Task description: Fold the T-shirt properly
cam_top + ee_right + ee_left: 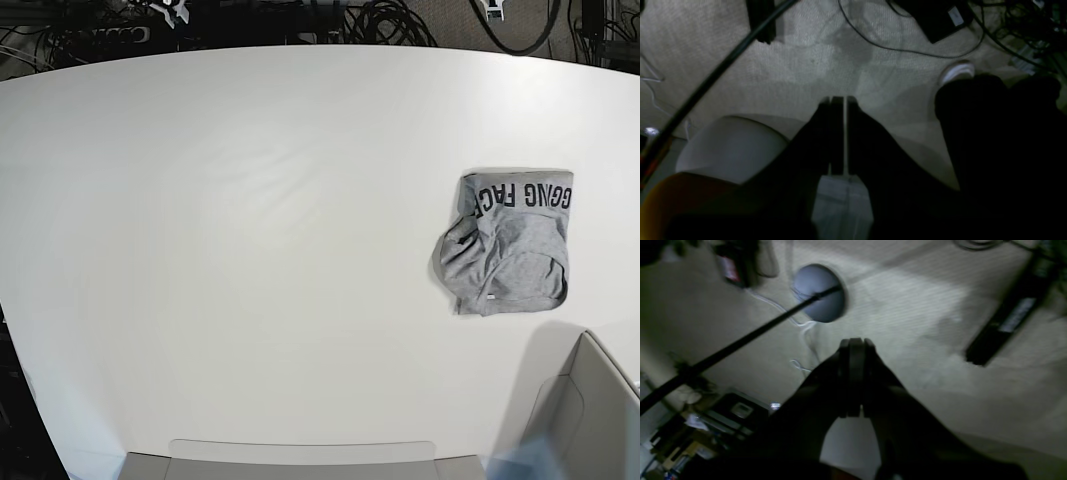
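White table (pixel 250 250) is filling nearly the whole base view, lying flat and evenly lit, with a tangle of dark cables (pixel 390 20) running along its far edge.

Heather-grey short-sleeved cotton T-shirt (pixel 508 243) is sitting folded into a compact, roughly square bundle on the right side of the table, about mid-depth. Black block lettering is showing along its far edge; near edge is looking rounded and a bit lumpy, with a fold bulging out on its left. Neither arm is touching it, and both are partly showing at the far edge of the base view.

Left gripper (pixel 856 343) is pointing down at beige carpet (pixel 923 323), off the table, black fingers pressed together with nothing between them. A round dark disc (pixel 820 293) is lying on the carpet beyond it, with a black rod crossing over it.

Right gripper (pixel 836 100) is also hanging over carpet, fingers drawn together down to a thin slit, pinching nothing. A white shoe (pixel 957 71) is showing to its right.
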{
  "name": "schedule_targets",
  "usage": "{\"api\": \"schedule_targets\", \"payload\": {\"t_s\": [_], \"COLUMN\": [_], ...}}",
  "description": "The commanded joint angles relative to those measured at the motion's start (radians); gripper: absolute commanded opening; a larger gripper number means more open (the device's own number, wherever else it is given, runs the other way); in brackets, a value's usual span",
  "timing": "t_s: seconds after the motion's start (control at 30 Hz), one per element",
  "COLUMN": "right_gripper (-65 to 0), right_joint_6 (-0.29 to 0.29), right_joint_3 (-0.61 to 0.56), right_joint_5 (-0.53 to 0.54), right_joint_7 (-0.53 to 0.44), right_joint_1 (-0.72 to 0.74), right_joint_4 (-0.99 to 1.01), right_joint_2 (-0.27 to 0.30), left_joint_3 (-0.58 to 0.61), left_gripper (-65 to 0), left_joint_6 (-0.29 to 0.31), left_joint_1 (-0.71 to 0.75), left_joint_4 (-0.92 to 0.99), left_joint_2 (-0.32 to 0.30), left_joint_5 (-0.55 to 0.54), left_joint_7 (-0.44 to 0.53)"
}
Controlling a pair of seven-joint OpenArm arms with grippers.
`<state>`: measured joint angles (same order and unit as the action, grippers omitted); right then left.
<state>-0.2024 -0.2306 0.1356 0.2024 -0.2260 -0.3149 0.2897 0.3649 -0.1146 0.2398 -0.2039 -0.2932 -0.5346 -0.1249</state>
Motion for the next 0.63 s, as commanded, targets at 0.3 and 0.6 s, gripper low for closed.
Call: {"api": "schedule_targets", "payload": {"t_s": [0.3, 0.6], "right_gripper": [-63.7, -63.6], "right_joint_6": [0.082, 0.082], "right_joint_3": [-0.002, -0.002], "right_joint_5": [-0.003, -0.003], "right_joint_7": [-0.019, -0.016], "right_joint_1": [0.017, 0.029], "right_joint_4": [-0.002, -0.002], "right_joint_2": [0.03, 0.032], "left_joint_3": [0.001, 0.006], "left_gripper": [-65.0, -65.0], "left_joint_6": [-0.006, -0.013], "left_joint_1": [-0.055, -0.122], "left_joint_4": [0.011, 0.014], "left_joint_2": [-0.07, -0.053], "left_joint_5": [0.003, 0.003], "left_joint_7": [0.006, -0.005]}}
